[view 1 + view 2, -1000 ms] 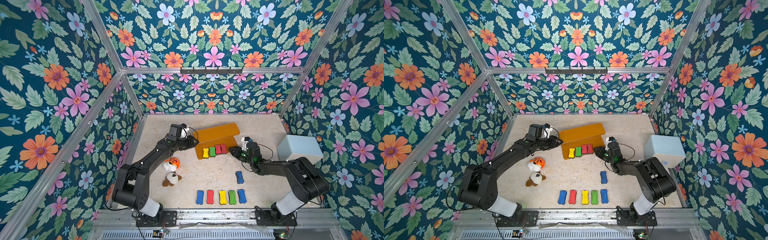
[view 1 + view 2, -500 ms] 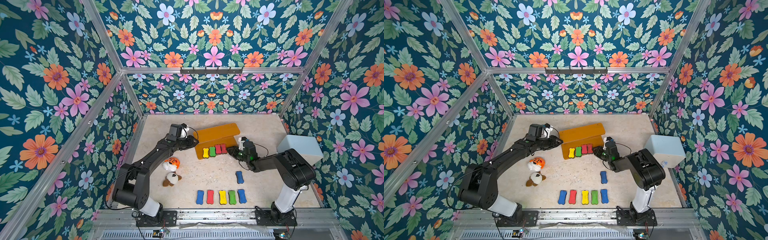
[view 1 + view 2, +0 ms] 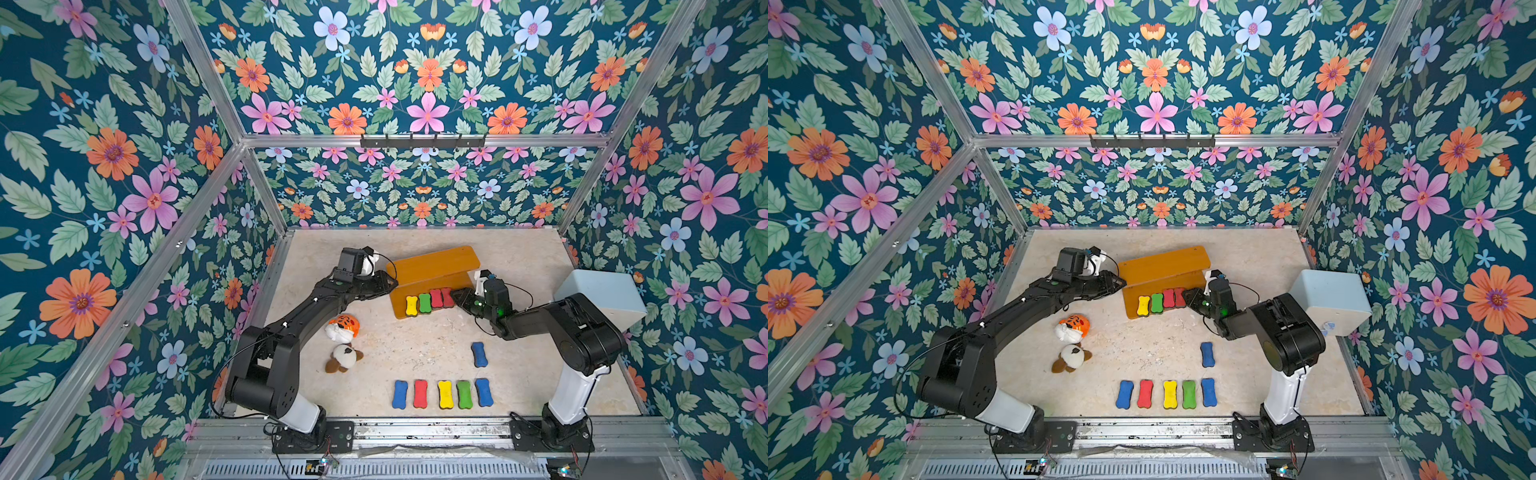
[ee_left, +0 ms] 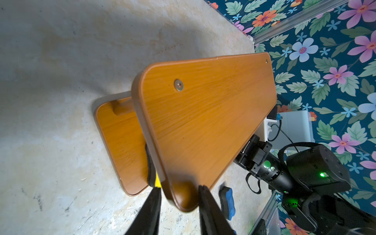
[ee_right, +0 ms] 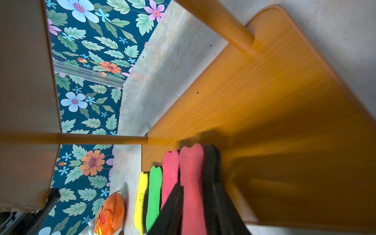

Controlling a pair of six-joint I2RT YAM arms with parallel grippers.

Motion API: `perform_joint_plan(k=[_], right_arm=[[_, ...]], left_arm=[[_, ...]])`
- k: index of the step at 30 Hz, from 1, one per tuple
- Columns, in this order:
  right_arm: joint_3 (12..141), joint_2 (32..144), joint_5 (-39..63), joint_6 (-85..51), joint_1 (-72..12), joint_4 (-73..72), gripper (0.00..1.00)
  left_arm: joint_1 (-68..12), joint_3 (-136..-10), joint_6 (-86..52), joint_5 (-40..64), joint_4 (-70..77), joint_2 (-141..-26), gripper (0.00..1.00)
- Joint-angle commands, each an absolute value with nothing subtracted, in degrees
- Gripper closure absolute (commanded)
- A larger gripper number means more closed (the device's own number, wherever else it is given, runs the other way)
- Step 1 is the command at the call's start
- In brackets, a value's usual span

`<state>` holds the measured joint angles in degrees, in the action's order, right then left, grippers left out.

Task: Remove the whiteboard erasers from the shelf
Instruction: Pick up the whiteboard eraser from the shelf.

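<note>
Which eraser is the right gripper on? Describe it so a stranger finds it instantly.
Find the orange-brown shelf; its lower board carries a row of four erasers: yellow, green, red, red. The target is the red eraser at the row's end beside the right gripper, which grips it. Unlike the other red eraser, it has a neighbour on one side only.

Ten whiteboard erasers (image 3: 444,394), seemingly four on the shelf (image 3: 432,264), six off it, two plush toys (image 3: 343,326), one blue box (image 3: 602,297)

The right hand (image 3: 455,296) has advanced astride the end red eraser (image 3: 446,297).
</note>
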<state>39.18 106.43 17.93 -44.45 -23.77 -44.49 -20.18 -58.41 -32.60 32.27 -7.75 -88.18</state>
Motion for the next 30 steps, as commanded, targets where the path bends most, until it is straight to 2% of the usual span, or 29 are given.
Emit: perform_joint_plan(k=[1,7,11,21,30], right_arm=[[39.3,107.3,18.4,-44.7,-23.8,-45.8,0.7],[38.7,108.2,18.6,-45.0,-23.8,-46.8,0.73],[38.6,108.6,18.9,-45.0,-23.8,-47.2,0.79],[38.8,108.3,18.6,-45.0,-23.8,-46.2,0.94],[36.7,105.0,17.0,-45.9,-23.9,-46.1,0.99]], left_arm=[[-20.1,-58.2,-31.5,32.5,-8.1,-87.8,0.63],[-20.1,-58.2,-31.2,32.0,-8.2,-87.1,0.57],[-20.1,-58.4,-31.0,31.9,-8.2,-86.9,0.51],[-20.1,-58.5,-30.5,31.5,-8.5,-86.7,0.46],[-20.0,-58.4,-29.4,30.4,-9.7,-85.6,0.38]])
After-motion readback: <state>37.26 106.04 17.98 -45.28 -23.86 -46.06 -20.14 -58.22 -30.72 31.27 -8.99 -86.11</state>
